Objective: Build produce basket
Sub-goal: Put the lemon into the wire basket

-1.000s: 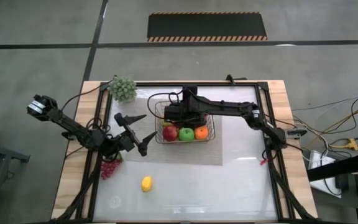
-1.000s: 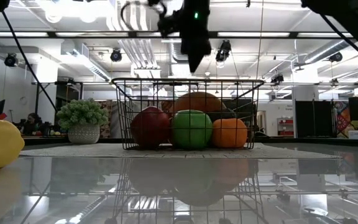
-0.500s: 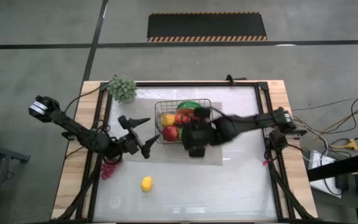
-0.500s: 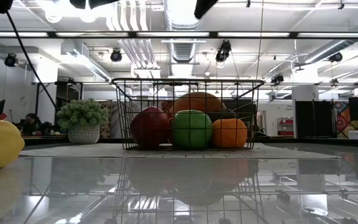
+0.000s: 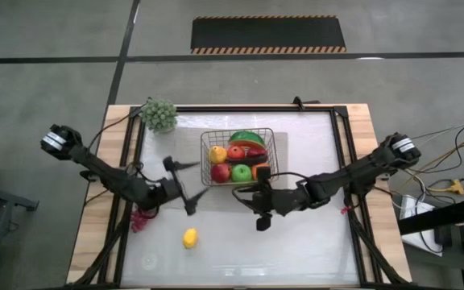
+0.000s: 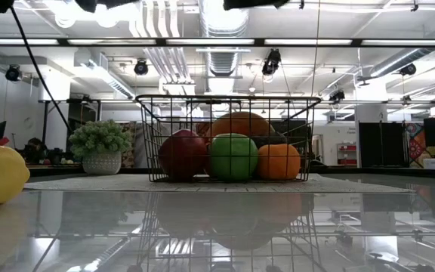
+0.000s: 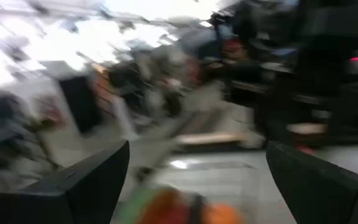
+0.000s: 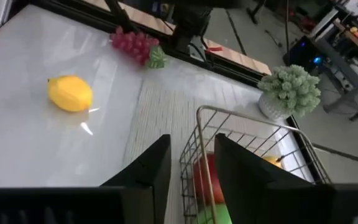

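The dark wire basket (image 5: pixel 238 157) stands on a grey mat and holds a watermelon slice, apples, a green fruit, an orange and a yellow fruit; in the low view the basket (image 6: pixel 229 140) shows them through its mesh. A yellow lemon (image 5: pixel 189 238) lies on the glossy table near the near edge, and dark-red grapes (image 5: pixel 139 217) lie at the left rail. My left gripper (image 5: pixel 185 184) hovers open left of the basket. My right gripper (image 5: pixel 256 205) hovers just near of the basket, open by a narrow gap (image 8: pixel 191 146), empty.
A pale grey-green bunch in a white pot (image 5: pixel 159 114) stands at the far left corner. The grey mat (image 5: pixel 216 200) reaches out from under the basket toward the near side. Dark frame rails (image 5: pixel 349 161) run along the table's sides. Bare glossy table (image 5: pixel 296 250) lies near and right.
My right gripper has pulled up and out from over the basket and swung toward the near edge, uncovering the fruits in the basket's far half. My left gripper has shifted slightly toward the basket and the near edge, staying open. The fruits and basket have kept still.
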